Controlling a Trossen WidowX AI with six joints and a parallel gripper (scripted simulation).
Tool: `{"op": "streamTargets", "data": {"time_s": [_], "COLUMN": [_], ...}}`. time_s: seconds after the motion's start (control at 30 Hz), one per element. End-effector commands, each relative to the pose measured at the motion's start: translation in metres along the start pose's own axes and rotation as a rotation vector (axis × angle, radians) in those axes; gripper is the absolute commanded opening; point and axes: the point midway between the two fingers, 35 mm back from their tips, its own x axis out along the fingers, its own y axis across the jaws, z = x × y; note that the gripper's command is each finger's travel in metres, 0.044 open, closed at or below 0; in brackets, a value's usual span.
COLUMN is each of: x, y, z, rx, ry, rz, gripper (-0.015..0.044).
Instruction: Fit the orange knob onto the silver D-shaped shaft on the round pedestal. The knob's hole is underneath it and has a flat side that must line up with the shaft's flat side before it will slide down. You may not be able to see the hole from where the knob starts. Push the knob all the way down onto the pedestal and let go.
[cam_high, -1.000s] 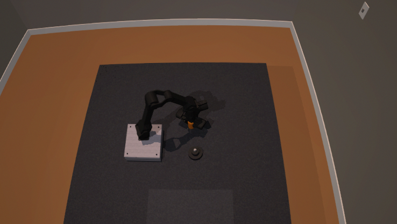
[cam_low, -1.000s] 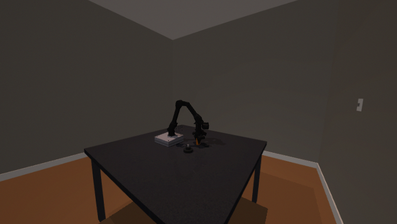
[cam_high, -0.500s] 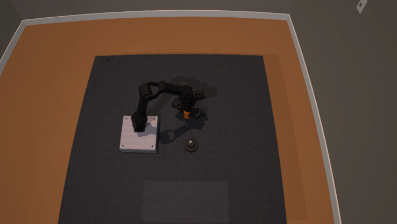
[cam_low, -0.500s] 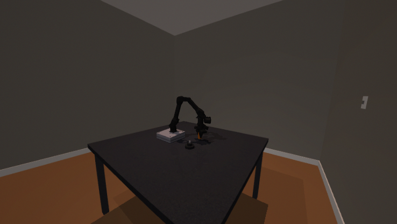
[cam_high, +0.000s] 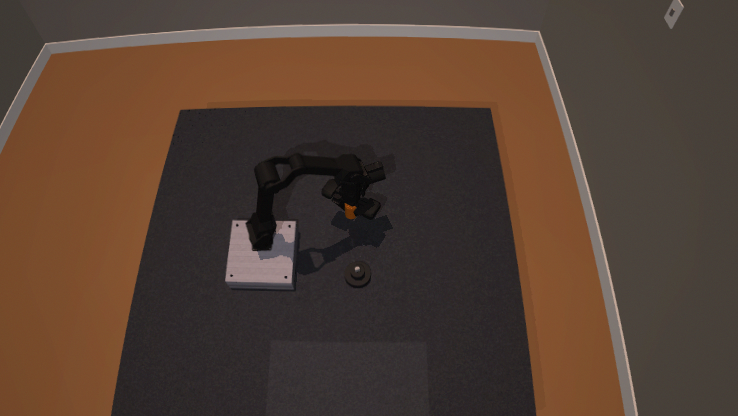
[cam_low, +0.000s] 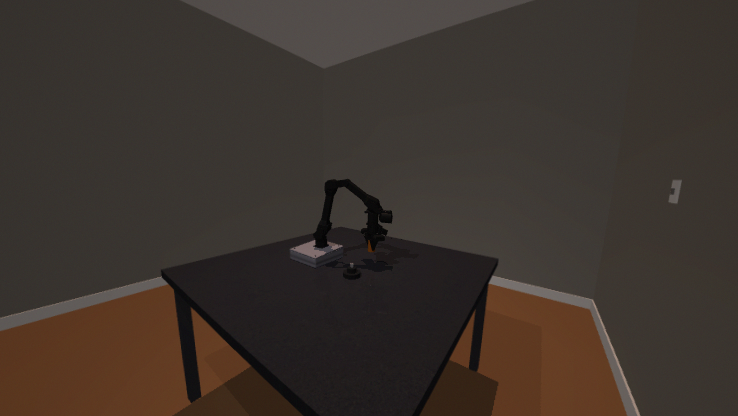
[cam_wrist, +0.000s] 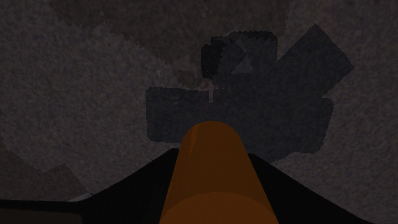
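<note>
The orange knob (cam_high: 349, 212) (cam_low: 370, 247) (cam_wrist: 212, 175) is held roughly upright, above the table. My gripper (cam_wrist: 211, 157) is shut on it, with one dark finger on each side in the wrist view. The dark round pedestal (cam_high: 357, 282) (cam_low: 351, 275) stands on the table nearer the front than the knob in the top view. Its silver shaft (cam_high: 357, 269) (cam_low: 351, 265) points up and is bare. The shaft's flat side is too small to make out. The knob's underside and its hole are hidden in all views. The pedestal is not visible in the wrist view.
The pale square base block (cam_high: 242, 258) (cam_low: 304, 254) carries the arm and stands left of the pedestal. The dark table (cam_high: 454, 330) (cam_low: 320, 315) bears all of it. The shadow of the arm and gripper falls between the knob and the pedestal in the top view.
</note>
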Motion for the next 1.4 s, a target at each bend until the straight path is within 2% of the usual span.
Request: {"op": "streamTargets", "data": {"time_s": [0.0,0.57,0.8,1.37], "x": [-0.018,-0.069,-0.069,-0.055], "y": [-0.002,0.0,0.0,-0.041], "z": [0.003,-0.001,-0.004,-0.037], "rx": [0.006,0.006,0.006,0.011], "ry": [-0.017,-0.017,-0.016,-0.017], "rz": [-0.009,-0.008,-0.008,-0.013], "gripper": [0.0,0.0,0.0,0.0]}}
